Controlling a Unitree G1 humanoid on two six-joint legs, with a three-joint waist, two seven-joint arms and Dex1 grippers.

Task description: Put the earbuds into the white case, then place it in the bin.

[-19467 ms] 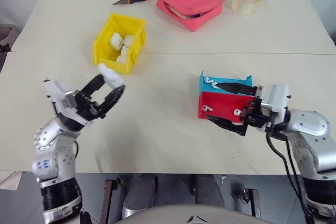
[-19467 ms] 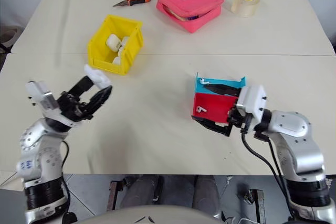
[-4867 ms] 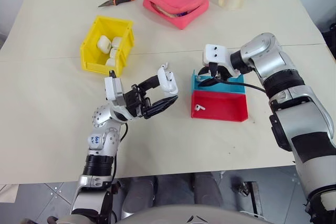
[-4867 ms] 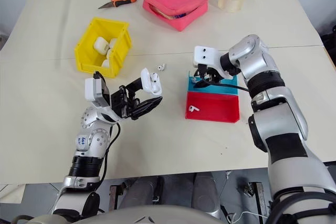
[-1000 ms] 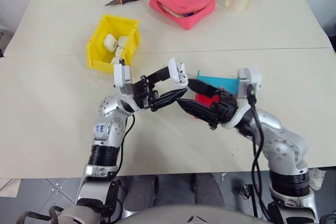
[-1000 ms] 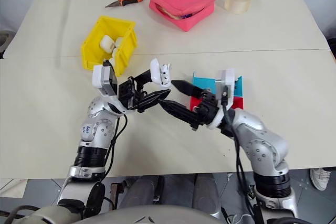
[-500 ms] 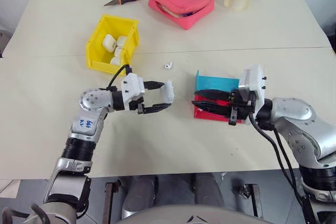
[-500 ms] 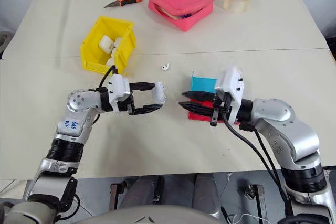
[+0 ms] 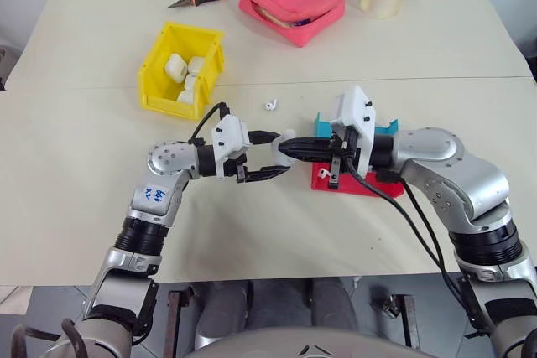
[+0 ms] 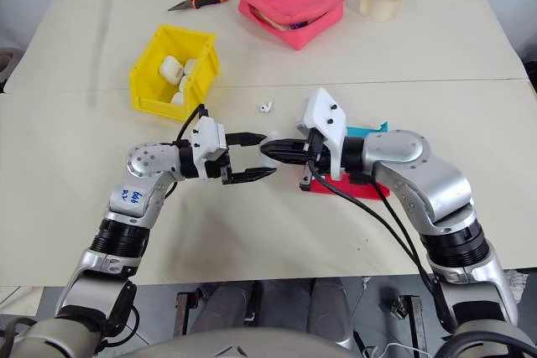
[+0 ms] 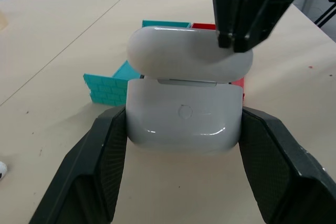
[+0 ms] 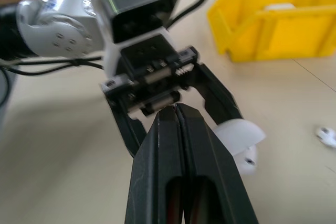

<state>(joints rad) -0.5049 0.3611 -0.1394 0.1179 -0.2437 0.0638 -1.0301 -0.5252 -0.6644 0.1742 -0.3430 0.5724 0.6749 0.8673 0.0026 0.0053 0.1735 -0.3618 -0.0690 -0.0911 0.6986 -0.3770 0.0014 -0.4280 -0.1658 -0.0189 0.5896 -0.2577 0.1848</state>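
Left gripper [image 9: 270, 155] clamped on small glossy white plastic case [image 11: 182, 116], lid ajar, above table [image 9: 75, 165]. Right gripper [image 12: 175, 109] pinched closed, tips at lid. Loose white earbud [image 9: 269, 106] nearby. Yellow plastic bin [image 9: 159, 70] beyond, holding similar cases. No legible writing.

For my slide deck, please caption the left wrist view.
Left gripper clamps the white case while the shut right gripper presses its lid.
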